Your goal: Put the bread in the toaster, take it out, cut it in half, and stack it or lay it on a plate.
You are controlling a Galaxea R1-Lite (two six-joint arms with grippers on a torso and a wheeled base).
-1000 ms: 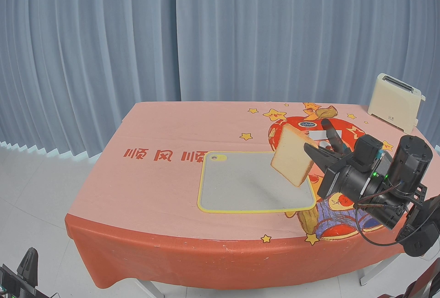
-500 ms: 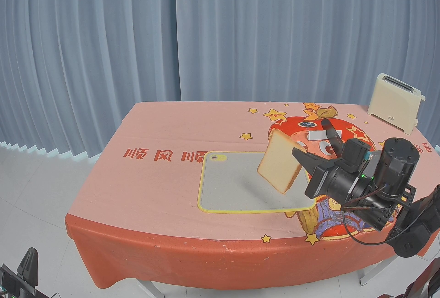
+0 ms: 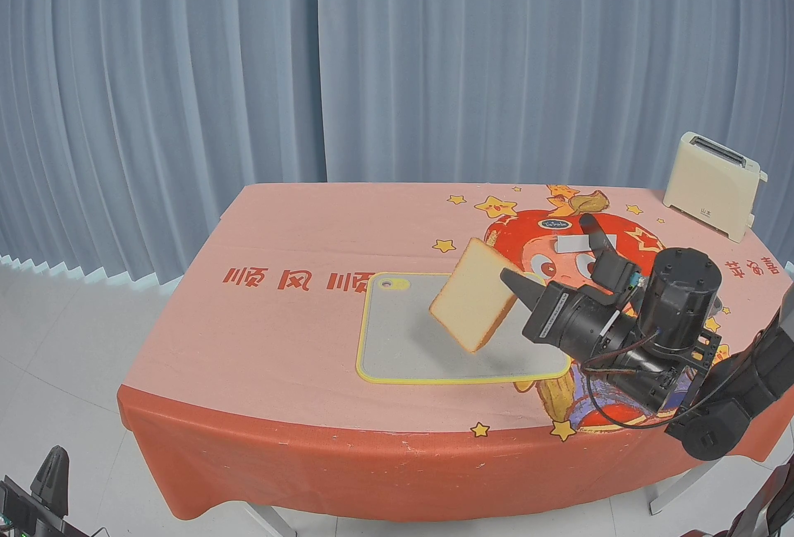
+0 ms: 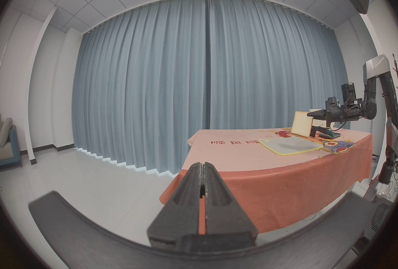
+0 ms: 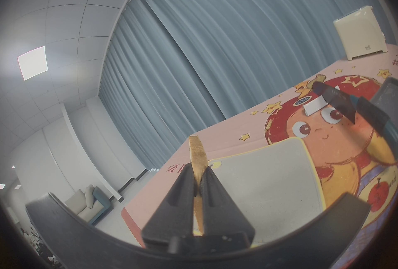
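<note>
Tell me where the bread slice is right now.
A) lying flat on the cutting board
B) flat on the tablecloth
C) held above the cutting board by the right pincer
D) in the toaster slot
C: the right pincer is shut on the bread slice, which hangs tilted in the air over the cutting board.

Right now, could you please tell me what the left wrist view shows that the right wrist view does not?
Left wrist view: the left gripper, shut and empty, low beside the table, and the bread showing its broad face. Right wrist view: the bread edge-on, crust forward. Both: the right gripper shut on the bread above the cutting board.
</note>
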